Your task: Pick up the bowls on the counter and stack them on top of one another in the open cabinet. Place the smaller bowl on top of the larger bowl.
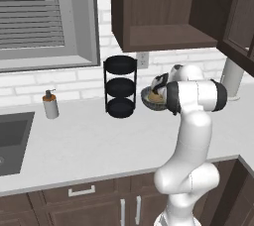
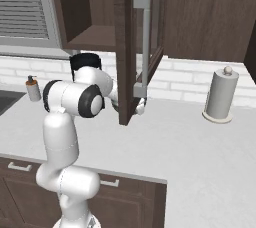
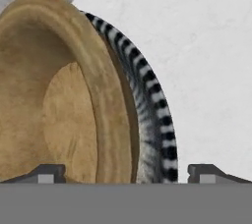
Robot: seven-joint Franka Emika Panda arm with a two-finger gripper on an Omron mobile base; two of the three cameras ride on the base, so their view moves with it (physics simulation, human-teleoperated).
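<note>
The smaller tan bowl sits nested inside the larger grey bowl, whose outer wall shows as a dark and pale striped band. In the left base view the grey bowl with the tan bowl in it is right of the black rack, at the back of the counter. Whether the pair rests on the counter or is lifted off it, I cannot tell. My gripper is open, one fingertip inside the tan bowl and the other outside the grey wall. The gripper reaches in from the right. The open cabinet hangs above, its shelf bare.
A black three-tier rack stands just left of the bowls. A soap dispenser and the sink are further left. The open cabinet door hangs in front of my hand. A paper towel roll stands at the right.
</note>
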